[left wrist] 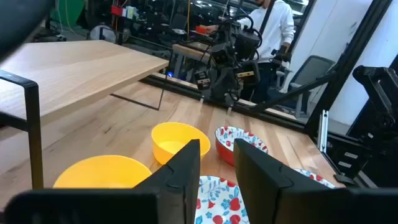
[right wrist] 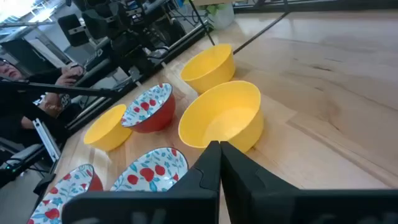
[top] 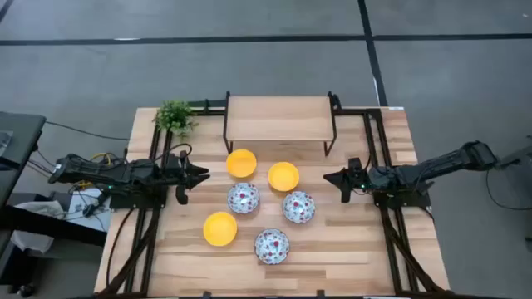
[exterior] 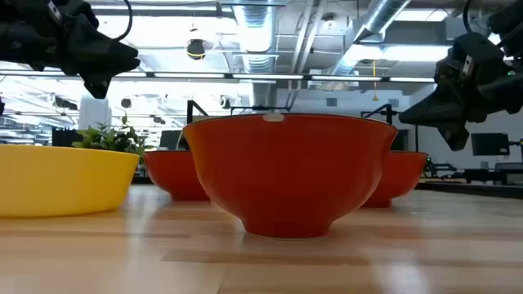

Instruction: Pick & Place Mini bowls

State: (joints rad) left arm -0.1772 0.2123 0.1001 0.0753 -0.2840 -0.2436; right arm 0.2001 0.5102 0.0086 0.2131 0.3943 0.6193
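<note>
Six mini bowls stand upright on their bases on the wooden table. Three are plain yellow (top: 241, 163) (top: 283, 176) (top: 220, 228). Three are floral (top: 243, 198) (top: 298, 207) (top: 272, 245), white inside and red outside (exterior: 286, 175). My left gripper (top: 202, 174) hovers left of the bowls, pointing right, its fingers (left wrist: 186, 163) a little apart and holding nothing. My right gripper (top: 330, 177) hovers right of the bowls, pointing left; its fingers meet (right wrist: 219, 146) just right of the nearest yellow bowl (right wrist: 224, 118). Both hang clear above the table (exterior: 98, 57) (exterior: 458, 90).
A wooden riser shelf (top: 280, 119) on thin black legs stands at the far side, behind the bowls. A small green plant (top: 174, 116) sits at the far left corner. Black rails (top: 378, 149) run along both table sides. People (left wrist: 277, 25) (right wrist: 31, 87) are beyond the table.
</note>
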